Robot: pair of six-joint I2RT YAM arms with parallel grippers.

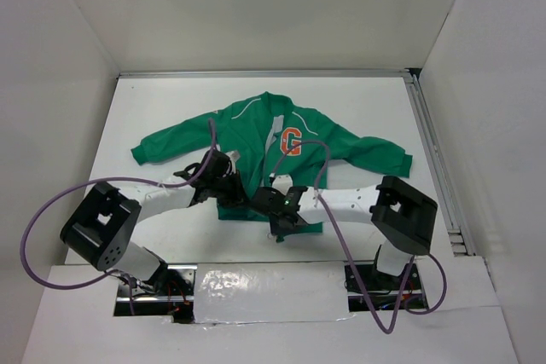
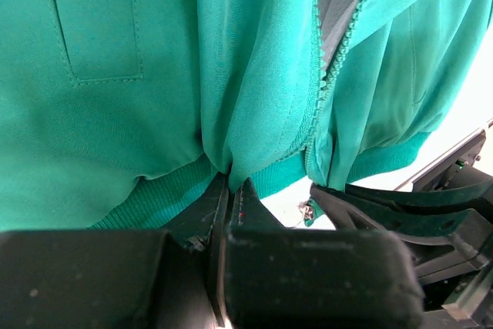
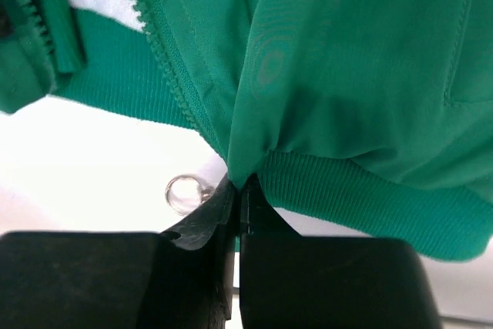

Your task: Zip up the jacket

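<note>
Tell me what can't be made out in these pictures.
Top view: hem and zipper bottom of the jacket, covered by both arms.
Right wrist view: shiny ring near the right tool, too blurred to identify.
Left wrist view: fabric depth inside the left tool, hidden by its own fingers.

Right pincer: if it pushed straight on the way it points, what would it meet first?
The table top: the right pincer is shut on the jacket's ribbed hem, just above the table, so the white table top lies directly ahead and would probably stop it.
</note>
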